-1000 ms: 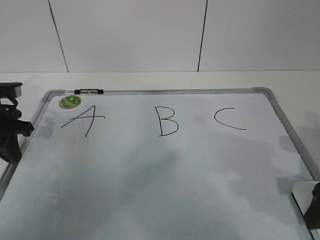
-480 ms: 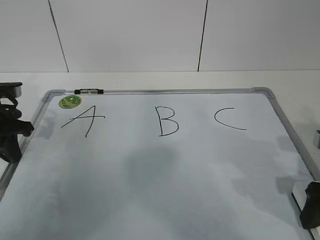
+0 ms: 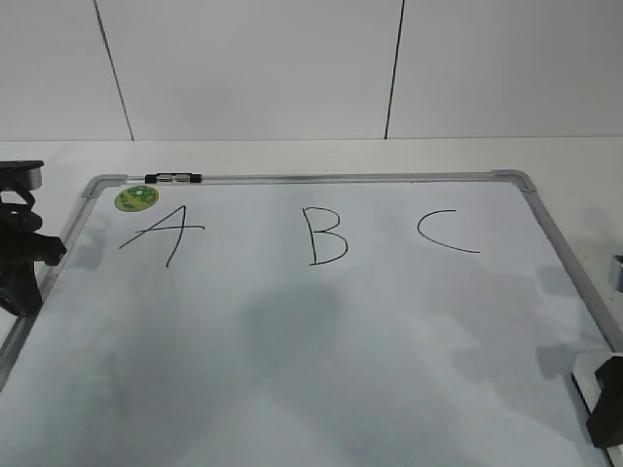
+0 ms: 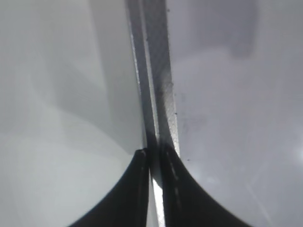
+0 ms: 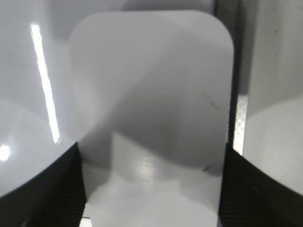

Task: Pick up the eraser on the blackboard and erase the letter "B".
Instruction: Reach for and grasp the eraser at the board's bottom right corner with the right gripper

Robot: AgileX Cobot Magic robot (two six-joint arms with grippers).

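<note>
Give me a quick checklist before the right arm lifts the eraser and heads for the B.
1. Eraser between the right gripper fingers: ok, one finger on each side.
2. Fingers actually clamped on it: cannot tell.
3. Letter B intact, unerased: ok.
4. Board surface between eraser and B free of objects: ok in the exterior view.
5. Left gripper out of the way: ok, it sits at the blackboard left frame, jaws closed.
6. A and C have gaps beside B: ok.

White blackboard (image 3: 292, 370) with grey frame, black letter "B" (image 3: 325, 234), green sticker (image 3: 136, 198), white eraser (image 5: 151, 94)
</note>
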